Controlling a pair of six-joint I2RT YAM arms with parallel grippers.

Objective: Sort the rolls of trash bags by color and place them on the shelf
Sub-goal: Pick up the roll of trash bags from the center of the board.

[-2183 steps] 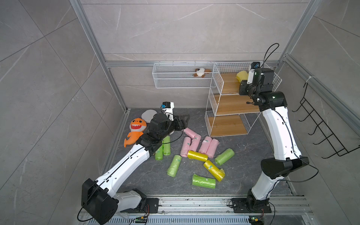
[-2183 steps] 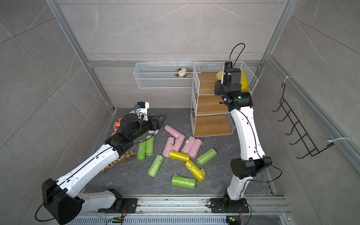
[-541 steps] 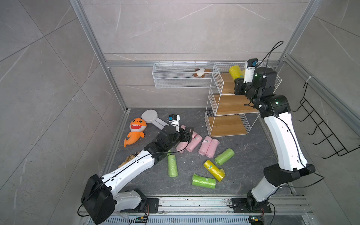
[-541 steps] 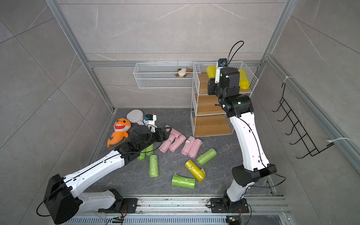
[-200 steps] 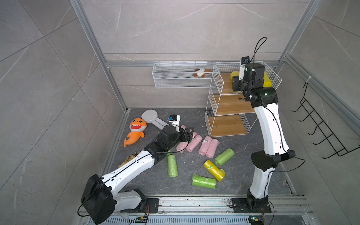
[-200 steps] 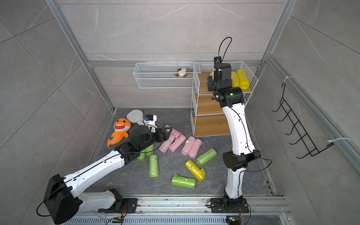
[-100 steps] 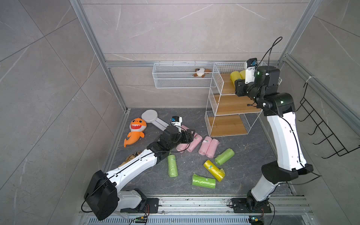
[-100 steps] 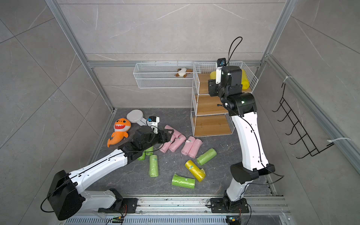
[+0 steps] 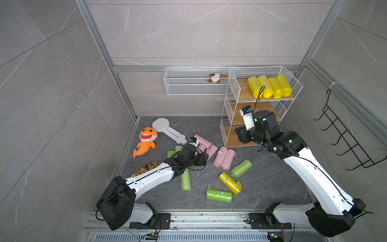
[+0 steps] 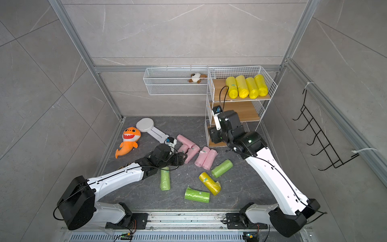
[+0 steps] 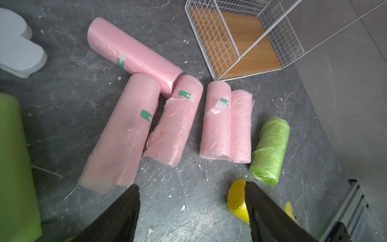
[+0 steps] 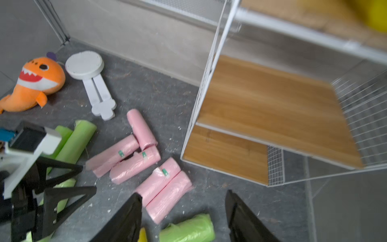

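Though empty, left jaws agape beside pink rolls (image 11: 123,130).

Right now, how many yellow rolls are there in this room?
5. Four yellow rolls lie side by side on the top tier of the shelf; the fifth roll lies on the floor. None appears hidden.

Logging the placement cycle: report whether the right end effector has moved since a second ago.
Yes. In a top view the right end effector has dropped from the top tier of the shelf.
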